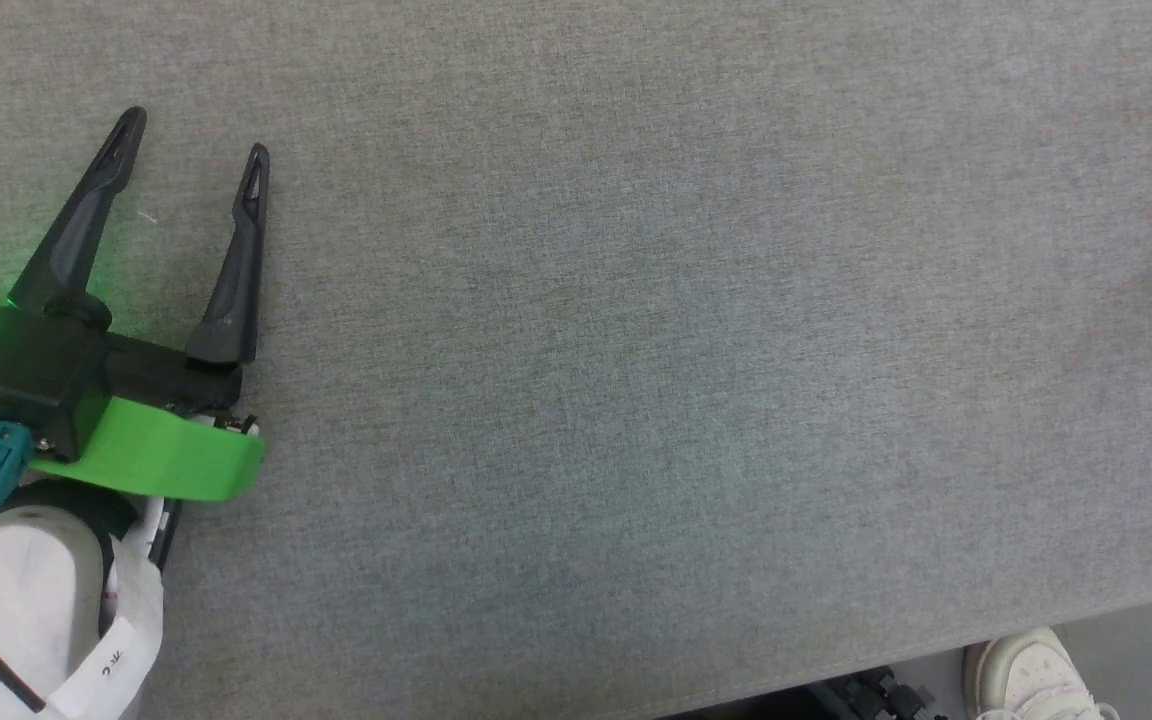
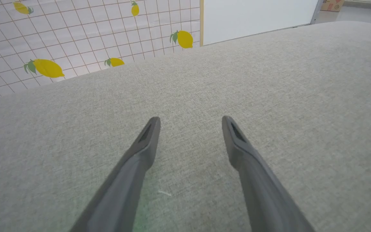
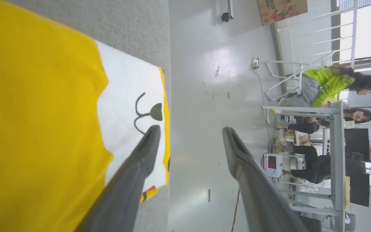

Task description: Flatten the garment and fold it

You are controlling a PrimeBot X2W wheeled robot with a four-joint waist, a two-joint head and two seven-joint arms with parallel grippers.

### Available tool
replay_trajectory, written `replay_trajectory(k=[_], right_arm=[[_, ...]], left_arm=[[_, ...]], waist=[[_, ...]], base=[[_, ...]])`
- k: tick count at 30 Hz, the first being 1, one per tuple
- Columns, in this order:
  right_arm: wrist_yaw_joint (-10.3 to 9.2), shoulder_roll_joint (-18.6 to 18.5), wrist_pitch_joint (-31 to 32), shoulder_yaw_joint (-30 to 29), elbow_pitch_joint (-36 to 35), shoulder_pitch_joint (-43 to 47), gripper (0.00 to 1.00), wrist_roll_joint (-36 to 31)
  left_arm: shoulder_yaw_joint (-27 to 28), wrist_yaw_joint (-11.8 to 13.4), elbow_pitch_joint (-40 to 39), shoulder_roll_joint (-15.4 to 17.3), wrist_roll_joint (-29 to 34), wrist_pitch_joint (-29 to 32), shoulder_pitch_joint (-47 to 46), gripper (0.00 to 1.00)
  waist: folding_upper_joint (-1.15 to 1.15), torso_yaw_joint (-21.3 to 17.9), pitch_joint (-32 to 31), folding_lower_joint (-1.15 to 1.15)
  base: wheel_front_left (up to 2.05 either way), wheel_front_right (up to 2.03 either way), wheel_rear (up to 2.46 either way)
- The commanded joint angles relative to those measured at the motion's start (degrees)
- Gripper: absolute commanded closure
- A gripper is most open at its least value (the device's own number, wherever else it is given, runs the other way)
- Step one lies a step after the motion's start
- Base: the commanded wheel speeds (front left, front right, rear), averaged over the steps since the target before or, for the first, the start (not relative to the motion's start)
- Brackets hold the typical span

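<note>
The yellow T-shirt [image 3: 37, 106] lies flat on the grey table in the right wrist view, its white patch with a black oval and curved lines near the table's edge. My right gripper [image 3: 190, 130] is open, one finger [image 3: 134, 174] over the shirt's white patch, the other over the floor beyond the edge; nothing sits between them. My left gripper [image 1: 196, 135] is open at the left of the head view, fingers spread over the bare grey table [image 1: 636, 350]. The left wrist view shows that same gripper [image 2: 190, 119] open over bare cloth.
A pale shoe [image 1: 1031, 675] stands by the table's near right edge. Beyond the table's far edge hangs a tiled lemon-print wall [image 2: 60, 38]. Past the edge near the shirt lies grey floor, with several people at desks [image 3: 330, 129].
</note>
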Motion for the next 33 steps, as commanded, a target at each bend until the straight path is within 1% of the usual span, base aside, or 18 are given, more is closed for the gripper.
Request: replay_trajectory(k=[1, 4, 10, 14, 20, 23, 26, 30, 33], right_arm=[[-0.12, 0.62, -0.77, -0.22, 0.56, -1.2, 0.0, -0.32], [-0.12, 1.47, -1.81, -0.52, 1.61, -1.37, 0.0, -0.69], [-0.12, 3.3, -4.77, -0.99, 3.82, -0.17, 0.0, -1.05], [-0.12, 4.53, -7.89, -0.61, 5.21, 2.21, 0.0, -0.75], [-0.12, 7.31, -13.84, -0.89, 7.02, 6.98, 0.0, 1.05], [-0.12, 10.62, -16.99, -1.74, 6.0, 9.54, 0.0, 2.87], [-0.12, 14.83, -20.2, -4.23, 2.47, 12.13, 0.0, 4.4], [-0.12, 20.74, -24.2, -6.26, -4.42, 16.07, 0.0, 6.07], [-0.12, 25.04, -25.21, -7.08, -9.57, 19.02, 0.0, 7.48]], left_arm=[[0.15, 0.36, 0.34, 0.09, -0.22, -0.33, -0.86, 0.0], [0.0, 0.83, 1.14, -0.49, -0.36, -1.54, -0.53, 0.0], [0.06, 2.82, 3.51, -2.5, -0.73, -4.55, 1.53, 0.0], [0.0, 4.54, 5.81, -4.31, -0.92, -6.88, 3.41, 0.0], [-0.73, 6.07, 10.27, -7.16, -2.25, -9.28, 6.32, 0.0], [-0.81, 6.69, 12.35, -8.55, -3.2, -11.02, 7.78, 0.0], [-1.09, 6.57, 13.92, -9.38, -4.19, -12.06, 9.14, 0.0], [-1.02, 6.41, 15.23, -9.87, -5.3, -12.93, 10.78, 0.0], [-0.97, 6.42, 16.05, -10.22, -5.92, -13.47, 11.87, 0.0]], waist=[[0.0, 0.04, -0.6, 0.0], [0.0, 0.27, -2.09, 0.0], [0.0, 1.23, -7.22, 0.0], [0.0, 2.23, -11.82, 0.0], [0.0, 4.56, -19.6, 0.0], [0.0, 5.92, -23.66, 0.0], [0.0, 7.4, -26.99, 0.0], [0.0, 9.09, -30.67, 0.0], [0.0, 10.23, -33.15, 0.0]], base=[[0.0, 0.0, 0.0], [0.0, 0.0, 0.0], [0.0, 0.0, 0.0], [0.0, 0.0, 0.0], [0.0, 0.0, 0.0], [0.0, 0.0, 0.0], [0.0, 0.0, 0.0], [0.0, 0.0, 0.0], [0.0, 0.0, 0.0]])
